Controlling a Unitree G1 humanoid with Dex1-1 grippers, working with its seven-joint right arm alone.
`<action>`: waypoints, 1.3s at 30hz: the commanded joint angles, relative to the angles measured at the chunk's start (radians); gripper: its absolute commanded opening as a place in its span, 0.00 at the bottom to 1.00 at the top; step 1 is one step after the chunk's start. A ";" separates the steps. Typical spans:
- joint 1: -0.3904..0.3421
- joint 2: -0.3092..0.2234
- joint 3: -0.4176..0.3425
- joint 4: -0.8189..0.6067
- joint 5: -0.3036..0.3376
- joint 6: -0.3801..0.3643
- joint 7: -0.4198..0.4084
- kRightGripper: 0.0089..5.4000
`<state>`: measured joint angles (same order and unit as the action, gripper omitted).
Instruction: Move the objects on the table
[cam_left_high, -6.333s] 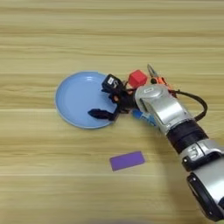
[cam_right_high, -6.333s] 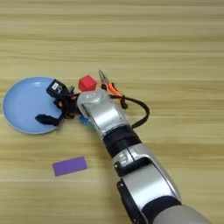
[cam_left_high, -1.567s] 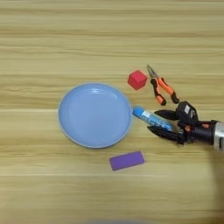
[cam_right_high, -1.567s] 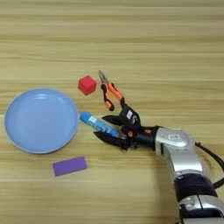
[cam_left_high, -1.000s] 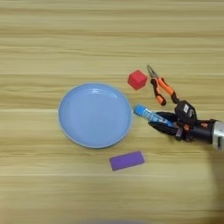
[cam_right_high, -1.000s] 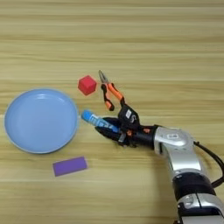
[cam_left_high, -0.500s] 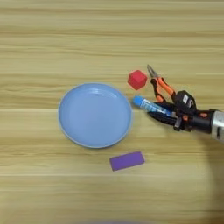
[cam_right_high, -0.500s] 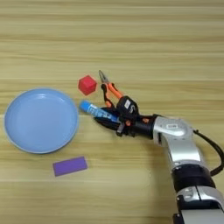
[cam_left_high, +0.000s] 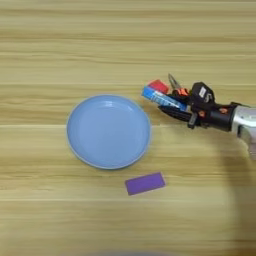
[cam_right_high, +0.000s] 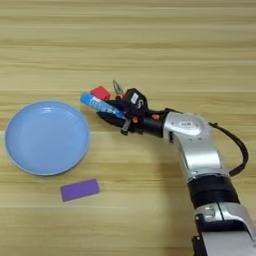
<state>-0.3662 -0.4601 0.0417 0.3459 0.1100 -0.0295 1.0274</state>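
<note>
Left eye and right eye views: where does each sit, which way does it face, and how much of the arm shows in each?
Left eye view: head camera looking down on the table; only the gripper and a bit of silver forearm show at the right edge.
Right eye view: same head, aimed down, reaching further right; much of the right forearm shows.
Shared: light-blue plate, purple block, blue tube in the gripper, red cube.

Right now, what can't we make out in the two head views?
- Orange-handled pliers: mostly hidden behind the right gripper and the blue tube in both views; only the tips and a bit of orange show.
- Small red cube: its lower edge is covered by the tube, so contact between them cannot be told.
- Forearm: cut off by the right edge in the left eye view.
- Tube label text: too small to read.
</note>
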 joint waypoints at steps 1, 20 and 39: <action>-0.105 0.022 0.021 -0.081 -0.013 0.022 -0.067 0.26; -0.107 0.221 0.131 0.050 -0.053 0.083 -0.167 0.26; -0.087 0.249 0.141 0.033 -0.036 0.133 -0.122 0.44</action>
<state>-0.4014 -0.2054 0.1970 0.4522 0.0476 0.1054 0.9238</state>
